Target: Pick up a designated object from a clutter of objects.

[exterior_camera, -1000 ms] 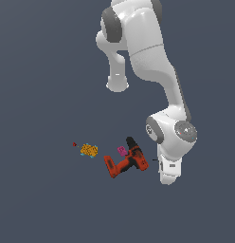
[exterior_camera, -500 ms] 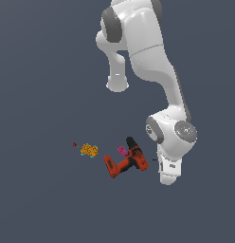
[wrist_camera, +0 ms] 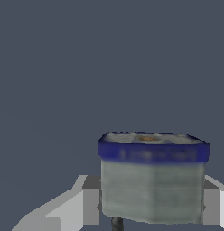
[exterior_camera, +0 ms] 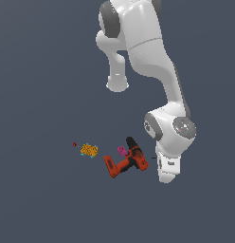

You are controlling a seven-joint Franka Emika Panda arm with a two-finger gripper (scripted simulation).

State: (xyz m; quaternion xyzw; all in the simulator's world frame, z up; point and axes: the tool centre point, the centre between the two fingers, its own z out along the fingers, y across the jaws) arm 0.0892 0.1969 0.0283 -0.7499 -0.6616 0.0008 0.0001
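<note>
Right now the designated object point(wrist_camera: 152, 178) sits squarely between my jaws in the wrist view: a light-grey boxy body with a navy-blue band around its upper edge and a pale top face. My two pale fingers point(wrist_camera: 84, 205) flank it on either side, close against its walls, so I judge the jaws to be pinching it or on the verge of it; I cannot see actual contact at the pads, since the box hides them. The box looks about as wide as it is tall, with no clear long axis, and it stands upright and centred in the gap, so no sideways correction seems needed and the coming move turns on a straight lift.

In the exterior view, my gripper point(exterior_camera: 167, 176) hangs low over the counter point(exterior_camera: 43, 199), just beside the power drill point(exterior_camera: 125, 163), on the exterior view's right of it. The grey box itself is hidden there behind my hand. The pink block point(exterior_camera: 122, 150) lies against the drill's far side, and the orange-yellow patterned item point(exterior_camera: 89, 150) and the tiny red speck point(exterior_camera: 75, 144) lie well beyond the drill, away from me.

My arm reaches down from its base in a tall arch, the forearm dropping steeply and the wrist pointing nearly straight down beside the drill's head.
</note>
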